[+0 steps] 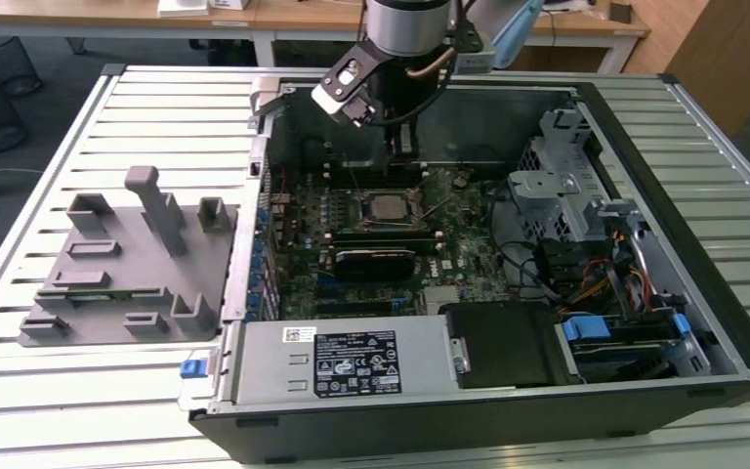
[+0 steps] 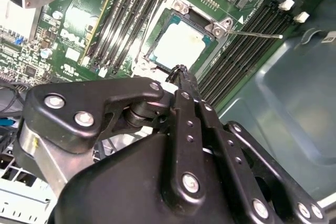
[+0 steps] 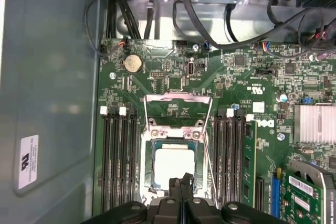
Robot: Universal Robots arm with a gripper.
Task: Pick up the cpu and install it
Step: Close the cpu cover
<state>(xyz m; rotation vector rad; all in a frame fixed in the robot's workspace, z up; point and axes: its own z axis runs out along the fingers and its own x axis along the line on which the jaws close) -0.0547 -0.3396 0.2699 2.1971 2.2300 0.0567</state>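
Note:
The cpu (image 1: 386, 207) is a square chip with a silver-grey top. It lies flat in the motherboard socket, seen in both wrist views (image 2: 177, 45) (image 3: 172, 163). The socket's metal load plate (image 3: 178, 108) is swung open beside it, and the thin lever (image 3: 208, 145) stands free. My gripper (image 1: 405, 156) hangs inside the open computer case, just above the chip's edge on the side toward the case wall. Its black fingertips (image 2: 181, 71) (image 3: 181, 183) are pressed together and shut on nothing.
A grey plastic tray (image 1: 114, 274) with upright blocks sits on the slatted table at the exterior view's left. Memory slots (image 3: 118, 156) flank the socket. Cables (image 3: 157, 9), a drive cage (image 1: 570, 186) and the power supply (image 1: 336, 362) crowd the case around it.

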